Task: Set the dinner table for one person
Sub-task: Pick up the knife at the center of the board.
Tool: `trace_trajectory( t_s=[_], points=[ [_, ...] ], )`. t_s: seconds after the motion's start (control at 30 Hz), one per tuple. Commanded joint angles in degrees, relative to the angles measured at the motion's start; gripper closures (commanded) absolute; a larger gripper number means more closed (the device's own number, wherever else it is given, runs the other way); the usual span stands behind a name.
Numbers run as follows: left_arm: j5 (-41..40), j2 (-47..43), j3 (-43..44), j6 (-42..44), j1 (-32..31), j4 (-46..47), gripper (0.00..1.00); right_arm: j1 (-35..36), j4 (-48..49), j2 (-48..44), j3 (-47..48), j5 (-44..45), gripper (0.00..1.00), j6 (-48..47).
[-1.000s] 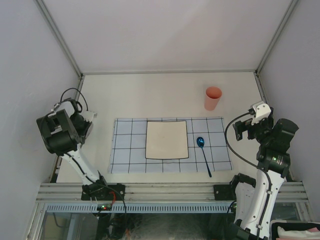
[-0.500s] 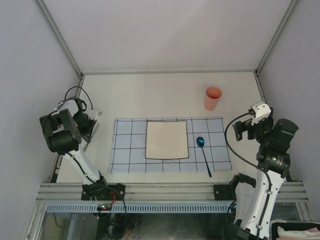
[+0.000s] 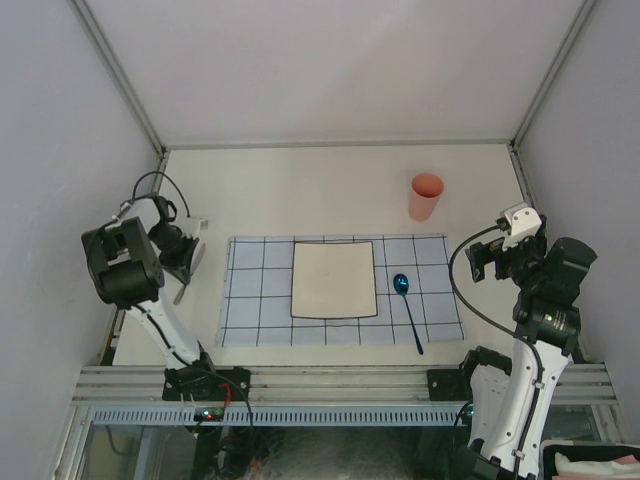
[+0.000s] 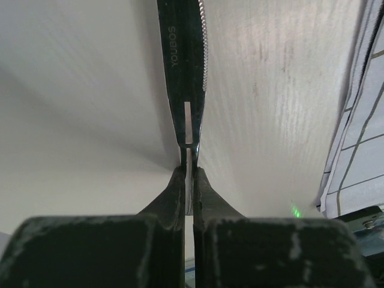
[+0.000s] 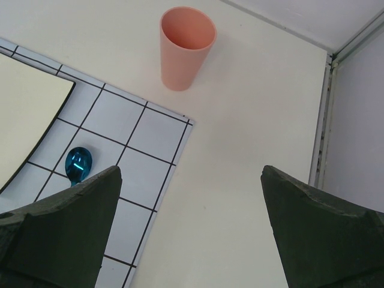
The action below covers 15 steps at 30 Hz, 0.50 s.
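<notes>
My left gripper (image 3: 186, 258) is shut on a steel knife (image 4: 183, 72) with a serrated edge, held low over the off-white dinner table (image 3: 300, 190), just left of the grid placemat (image 3: 250, 300). In the top view the knife (image 3: 180, 292) points toward the far edge. A square cream plate (image 3: 334, 279) lies in the middle of the placemat. A blue spoon (image 3: 405, 300) lies to its right. A pink cup (image 3: 426, 196) stands beyond the mat's far right corner. My right gripper (image 5: 192, 228) is open and empty, raised at the right (image 3: 482, 262).
Pale walls and grey metal rails (image 3: 330, 145) bound the table. The placemat's left edge (image 4: 354, 138) is close to the knife on its right. The cup (image 5: 186, 47) and the spoon bowl (image 5: 78, 165) show in the right wrist view.
My left gripper has swung right over the table beside the placemat, and the knife now shows pointing toward the far edge. The right arm has not moved.
</notes>
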Motion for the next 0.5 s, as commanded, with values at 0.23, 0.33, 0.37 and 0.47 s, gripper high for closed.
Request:
trace_trajectory(
  t_s=[0.23,0.33,0.37,0.47],
  points=[
    [5.2,-2.4,4.9,-1.8,-1.8,-3.3,1.00,0.7,0.7,-0.5,0.5,0.3,0.00,-1.0],
    [5.3,-1.8,5.1,-1.9,-2.6,-3.5,1.00,0.7,0.7,-0.5,0.5,0.1,0.00,-0.9],
    [5.3,-1.6,5.2,-2.0,-2.8,-3.5,1.00,0.7,0.7,-0.5,0.5,0.1,0.00,-0.9],
    [5.6,-1.3,5.5,-2.4,-3.7,-3.4,1.00,0.8,0.7,-0.5,0.4,0.2,0.00,-0.9]
  ],
)
